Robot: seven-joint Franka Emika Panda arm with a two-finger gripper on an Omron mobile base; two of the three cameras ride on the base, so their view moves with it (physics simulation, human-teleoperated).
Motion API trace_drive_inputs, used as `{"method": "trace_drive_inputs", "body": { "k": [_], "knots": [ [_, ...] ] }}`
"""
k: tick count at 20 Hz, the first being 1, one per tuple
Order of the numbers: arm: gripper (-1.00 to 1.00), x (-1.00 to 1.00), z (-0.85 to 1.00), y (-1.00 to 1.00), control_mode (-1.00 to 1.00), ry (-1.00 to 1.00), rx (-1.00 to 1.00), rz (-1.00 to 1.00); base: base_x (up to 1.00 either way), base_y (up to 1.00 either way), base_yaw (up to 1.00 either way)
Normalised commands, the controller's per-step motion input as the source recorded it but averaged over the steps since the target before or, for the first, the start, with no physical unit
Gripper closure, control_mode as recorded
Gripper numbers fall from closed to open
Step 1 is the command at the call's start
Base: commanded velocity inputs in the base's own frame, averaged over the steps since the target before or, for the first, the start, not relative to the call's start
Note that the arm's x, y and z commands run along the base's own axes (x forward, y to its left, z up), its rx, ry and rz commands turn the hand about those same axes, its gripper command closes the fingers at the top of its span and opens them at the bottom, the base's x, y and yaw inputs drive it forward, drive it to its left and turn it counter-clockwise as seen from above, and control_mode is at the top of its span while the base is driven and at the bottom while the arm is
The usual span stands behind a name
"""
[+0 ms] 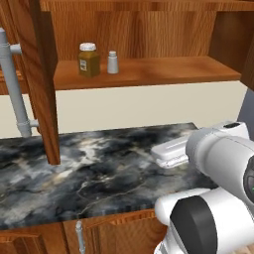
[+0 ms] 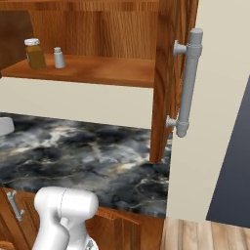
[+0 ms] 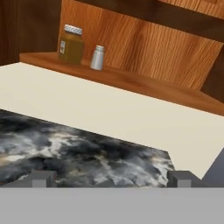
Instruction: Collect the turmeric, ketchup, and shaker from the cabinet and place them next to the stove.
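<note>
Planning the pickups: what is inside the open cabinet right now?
On the cabinet shelf stand the turmeric and, just beside it, the shaker, both upright at the left end. The rest of the visible shelf is bare. The door hides the far left corner.

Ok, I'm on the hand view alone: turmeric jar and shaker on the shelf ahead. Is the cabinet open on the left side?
Observer: Yes. In the left base view the left cabinet door stands swung out towards us, edge-on, with its grey bar handle on the outer side.
Operator: And the right side?
Observer: Open too. In the right base view the right cabinet door also stands out over the counter, and its own bar handle faces away from the shelf.
Operator: What's under the counter?
Observer: Wooden base cabinet fronts, one with a small grey handle.
</note>
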Motion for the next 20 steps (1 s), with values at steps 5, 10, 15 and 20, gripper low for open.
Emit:
{"method": "trace_drive_inputs", "body": {
  "k": [5, 10, 15, 20],
  "knots": [
    [-1.00, 0.44, 0.01, -0.05, -1.00, -0.05, 0.01, 0.08, 0.08, 0.01, 0.00],
    [-1.00, 0.81, 0.13, -0.09, -1.00, -0.09, 0.05, 0.20, 0.00, 0.00, 0.00],
    [-1.00, 0.61, 0.39, 0.00, -1.00, -0.05, 0.00, 0.17, 0.00, 0.00, 0.00],
    [-1.00, 0.37, 0.62, 0.00, -1.00, 0.04, 0.06, 0.03, 0.00, 0.00, 0.00]
  ]
}}
